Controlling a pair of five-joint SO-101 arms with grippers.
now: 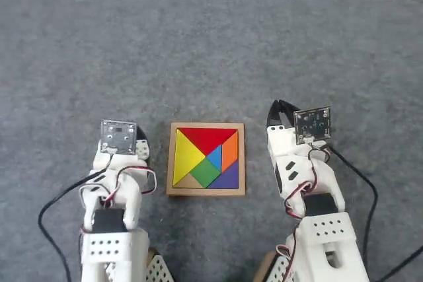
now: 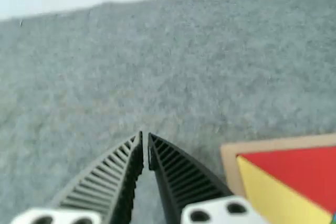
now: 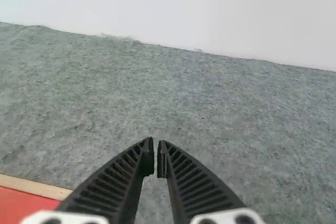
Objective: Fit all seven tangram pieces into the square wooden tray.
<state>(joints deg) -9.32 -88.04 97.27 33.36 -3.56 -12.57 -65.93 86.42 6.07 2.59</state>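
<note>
You are looking at the square wooden tray (image 1: 241, 160) sitting on the grey felt (image 1: 198, 51) between your two arms. All seven tangram pieces are lying flat inside it. The red triangle (image 1: 207, 138) is filling the far side and the yellow triangle (image 1: 186, 158) is lying to its left. Your left gripper (image 2: 145, 139) is sitting just beside the tray's left edge, its jaws drawn almost together on nothing. Your right gripper (image 3: 155, 145) is sitting near the tray's right edge, equally narrow and empty.
</note>
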